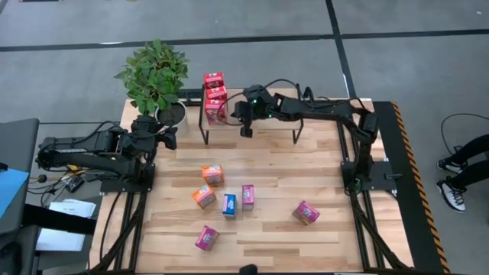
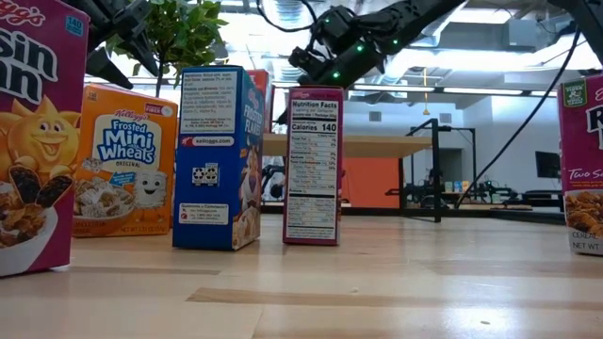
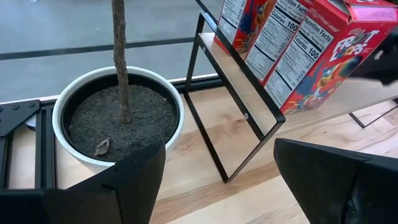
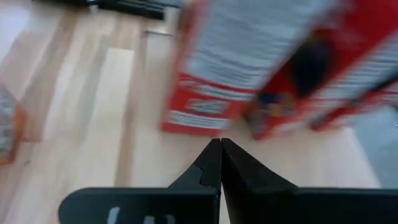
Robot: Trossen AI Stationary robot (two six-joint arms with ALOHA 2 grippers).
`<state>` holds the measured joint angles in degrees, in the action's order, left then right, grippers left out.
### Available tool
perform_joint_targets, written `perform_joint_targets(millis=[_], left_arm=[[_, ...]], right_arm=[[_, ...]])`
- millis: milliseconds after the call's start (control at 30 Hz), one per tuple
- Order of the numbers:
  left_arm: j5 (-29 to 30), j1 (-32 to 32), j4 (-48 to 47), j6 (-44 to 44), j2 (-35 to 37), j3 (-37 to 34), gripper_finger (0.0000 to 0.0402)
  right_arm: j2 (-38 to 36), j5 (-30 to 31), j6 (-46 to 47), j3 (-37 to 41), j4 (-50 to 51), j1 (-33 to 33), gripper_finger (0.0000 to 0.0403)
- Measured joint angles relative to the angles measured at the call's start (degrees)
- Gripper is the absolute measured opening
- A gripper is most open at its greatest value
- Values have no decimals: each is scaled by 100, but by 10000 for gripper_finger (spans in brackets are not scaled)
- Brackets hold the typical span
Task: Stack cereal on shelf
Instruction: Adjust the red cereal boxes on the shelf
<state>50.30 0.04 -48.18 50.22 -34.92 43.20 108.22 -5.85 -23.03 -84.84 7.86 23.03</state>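
— Pale planks make up the worktop (image 1: 306, 244), so what have you got at the right claw (image 1: 246, 131)?

— Your right claw hangs with its fingers pressed together and nothing between them, just to the right of the three red boxes (image 1: 215, 97) that stand in a row at one end of the shelf (image 1: 267, 122). The left claw (image 1: 170, 137) waits spread wide and empty beside the plant pot (image 3: 118, 121), with that shelf's end frame just past it.

— And the rest of the cereal?

— Farther out from your right claw, six boxes are scattered on the worktop: two orange boxes (image 1: 212, 174), a blue box (image 1: 229, 204) next to a magenta box (image 1: 247, 196), and two more magenta ones well apart nearer the front edge.

— How should you take one?

— I'd judge them light, stiff but crushable cardboard with slick printed faces. Pinch across the narrow sides, gently. The upright blue and magenta pair stand close together, so your fingers have little room between them.

— Room to move?

— Most of the shelf beside the red row looks free. Mind its thin black legs and the plant (image 1: 153, 72) at the crowded end.
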Motion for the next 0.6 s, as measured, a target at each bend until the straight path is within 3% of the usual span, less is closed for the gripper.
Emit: perform_joint_targets(millis=[333, 600], left_arm=[[0, 2, 2, 0, 0, 0, 290], [7, 1, 0, 0, 0, 0, 290]], right_arm=[[-104, 124, 9, -2, -696, 565, 23], [-102, -50, 13, -4, -1154, 547, 20]])
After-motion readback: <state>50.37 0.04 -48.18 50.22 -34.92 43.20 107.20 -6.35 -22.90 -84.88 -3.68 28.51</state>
